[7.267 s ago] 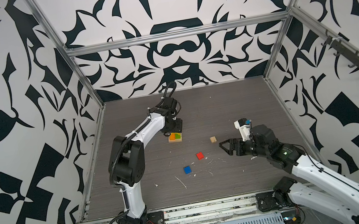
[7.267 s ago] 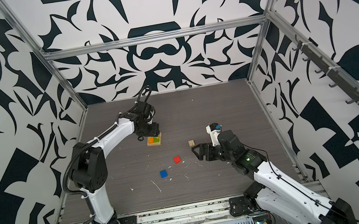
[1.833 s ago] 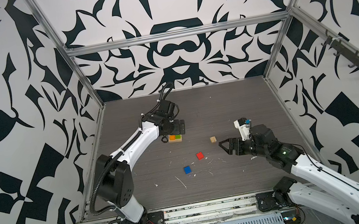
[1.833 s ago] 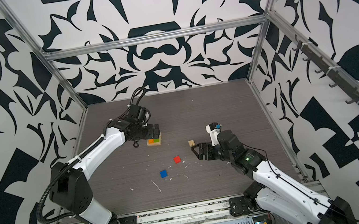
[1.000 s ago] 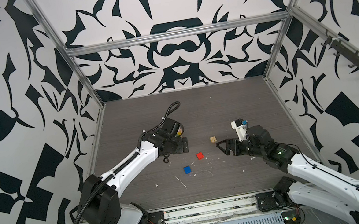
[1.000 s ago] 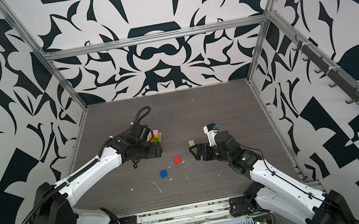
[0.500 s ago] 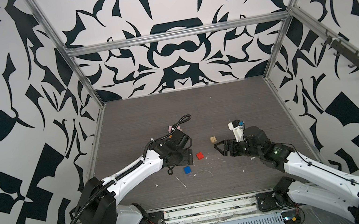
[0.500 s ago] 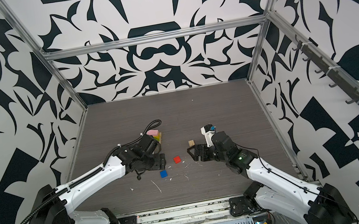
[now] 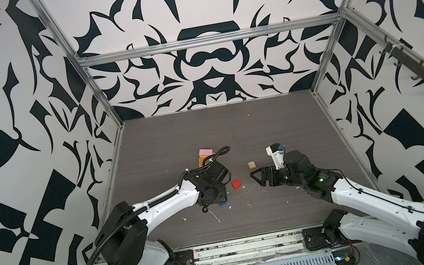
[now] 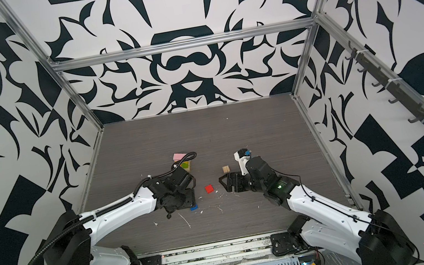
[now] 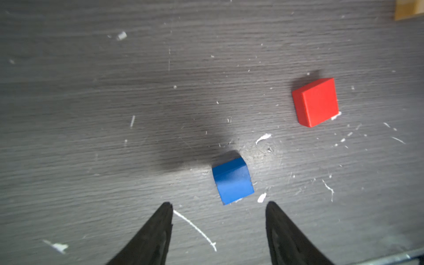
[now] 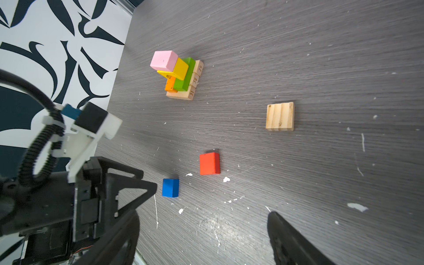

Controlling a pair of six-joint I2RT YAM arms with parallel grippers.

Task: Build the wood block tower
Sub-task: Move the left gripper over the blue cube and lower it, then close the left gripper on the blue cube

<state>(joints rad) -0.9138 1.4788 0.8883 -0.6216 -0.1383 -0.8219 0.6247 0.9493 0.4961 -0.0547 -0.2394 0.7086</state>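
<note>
The left tool (image 11: 219,207) is open. Its two black tips point down at the dark worktop (image 9: 204,128). There is nothing between them. A small blue block (image 11: 232,183) lies flat on the worktop just past the tips. It does not touch them. In a top view only a bit of the blue block peeks out from under the left arm.

A red block (image 11: 317,102) lies near the blue block, a little way off. A plain wood block (image 12: 280,116) lies farther out, on its own.

The right tool (image 9: 256,180) is wide open too and holds nothing. It hangs low over the worktop, near the red block and the plain wood block, and points toward the left tool.

The tower (image 12: 181,75) stands farther back on the worktop, behind the left arm. At the bottom are tan planks (image 12: 191,91) with numbers on their ends. On them lie a green block (image 12: 185,75) and an orange block (image 12: 170,86), side by side. On top sit a yellow block (image 12: 180,68) and a pink block (image 12: 163,60), touching each other.

Little white bits (image 12: 356,206) are spread over the worktop.
</note>
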